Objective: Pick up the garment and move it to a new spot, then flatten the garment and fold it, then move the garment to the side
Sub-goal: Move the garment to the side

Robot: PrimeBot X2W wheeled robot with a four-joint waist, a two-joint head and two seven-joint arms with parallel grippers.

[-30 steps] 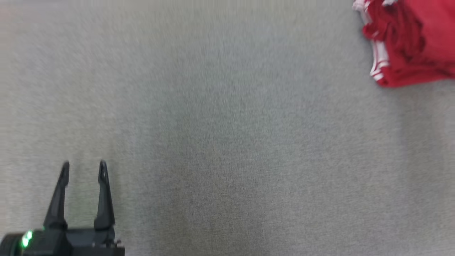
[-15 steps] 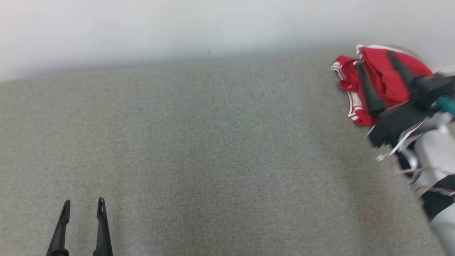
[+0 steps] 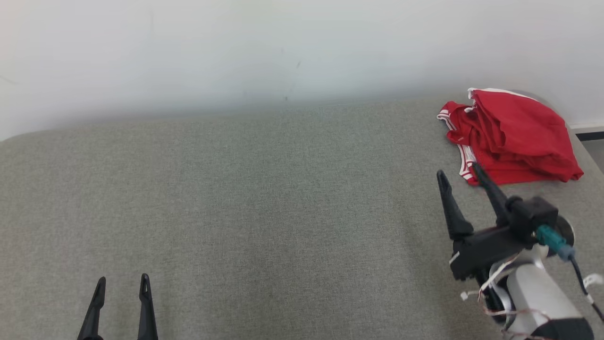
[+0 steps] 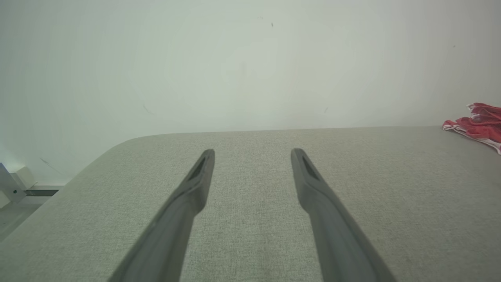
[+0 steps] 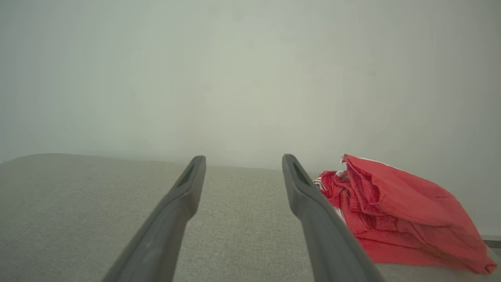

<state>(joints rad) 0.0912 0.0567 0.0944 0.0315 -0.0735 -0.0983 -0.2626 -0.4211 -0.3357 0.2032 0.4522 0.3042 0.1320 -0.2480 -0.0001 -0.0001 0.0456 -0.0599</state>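
The red garment [image 3: 516,137] lies crumpled at the far right corner of the grey desk [image 3: 283,203], near the white wall [image 3: 236,47]. The right gripper [image 3: 457,172] holds its fingers [image 3: 450,208] apart and empty, with the garment just beyond their tips at about 1 o'clock. The left gripper [image 3: 122,279], fingers likewise apart, is well away, with the garment at its 2 o'clock.

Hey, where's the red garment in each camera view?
Head view: red garment upper right, near the grey surface's far corner.
Left wrist view: red garment at the right edge, mid-height.
Right wrist view: red garment lower right.
Shared landmark: white wall behind the grey surface.
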